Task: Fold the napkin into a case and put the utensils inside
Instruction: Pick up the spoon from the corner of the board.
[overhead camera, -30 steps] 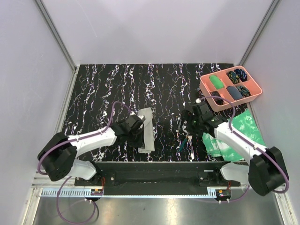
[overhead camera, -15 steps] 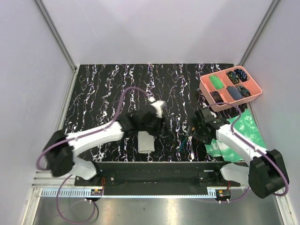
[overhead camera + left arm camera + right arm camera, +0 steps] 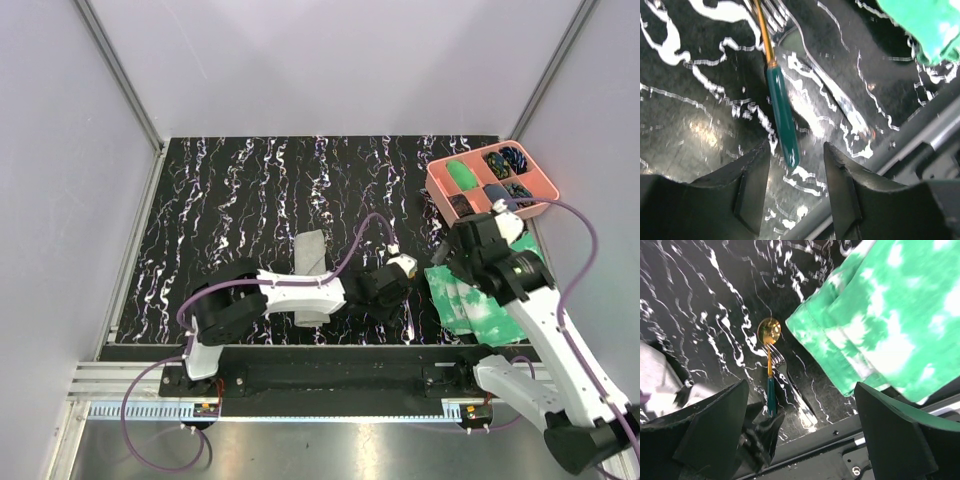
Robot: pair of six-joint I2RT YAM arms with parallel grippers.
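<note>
The grey napkin [image 3: 310,248] lies as a narrow folded strip at the table's front middle, partly under my left arm; its edge shows in the right wrist view [image 3: 654,371]. The utensils lie right of it: a spoon with gold bowl and teal handle [image 3: 782,116] [image 3: 770,390] and a metal fork [image 3: 826,87] [image 3: 791,386]. My left gripper [image 3: 392,280] [image 3: 796,165] is open and low, its fingers either side of the teal handle's end. My right gripper [image 3: 462,258] [image 3: 800,386] is open and empty, raised above the utensils.
A green-and-white mottled cloth [image 3: 480,292] [image 3: 880,325] lies just right of the utensils. A pink compartmented tray [image 3: 545,196] with small items stands at the back right. The table's front edge and metal rail [image 3: 850,440] run just below the utensils.
My left arm left the napkin and swung right to the utensils. My right arm lifted and drew back right, away from them. The napkin stays as a folded strip.
</note>
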